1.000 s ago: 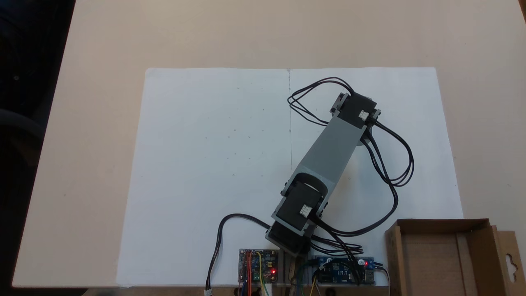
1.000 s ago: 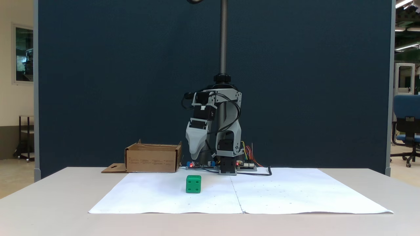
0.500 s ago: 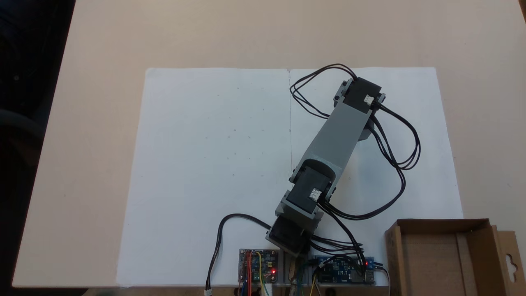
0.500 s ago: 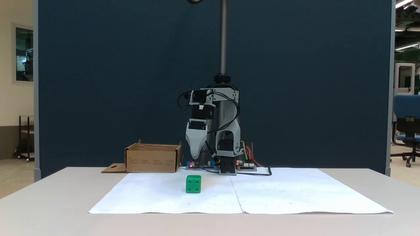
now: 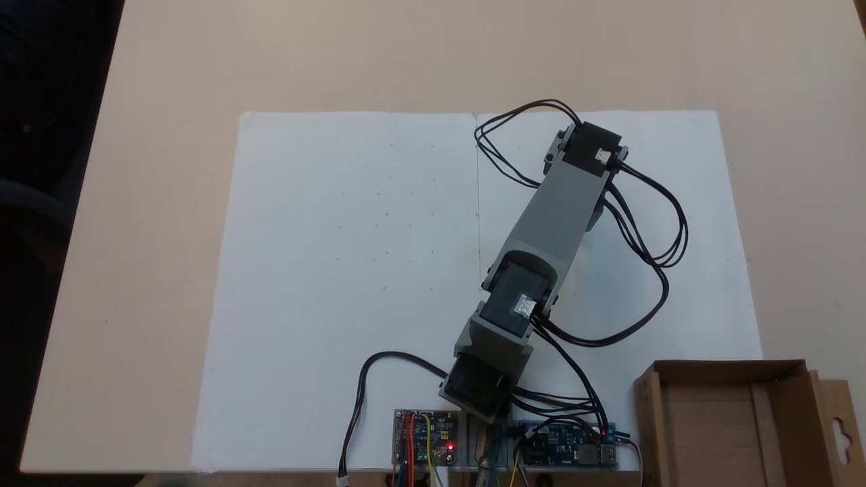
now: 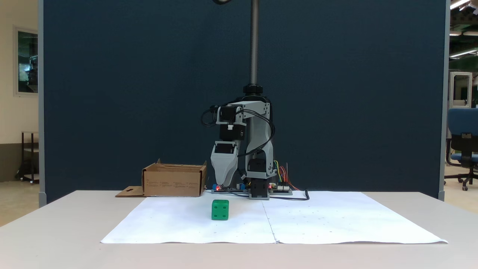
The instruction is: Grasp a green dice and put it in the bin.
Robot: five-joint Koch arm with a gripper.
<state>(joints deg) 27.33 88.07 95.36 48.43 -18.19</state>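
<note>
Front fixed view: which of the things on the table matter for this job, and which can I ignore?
For the job:
- green dice, resting on the white paper
- bin, cardboard, at the left of the front view
- pincer, hanging above the dice

Ignore:
- white paper
- circuit boards
- black cables

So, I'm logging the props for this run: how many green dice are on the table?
1. The green dice sits on the white paper in a fixed view, in front of the arm. In the top-down fixed view the arm covers that spot, so another could be hidden there.
</note>
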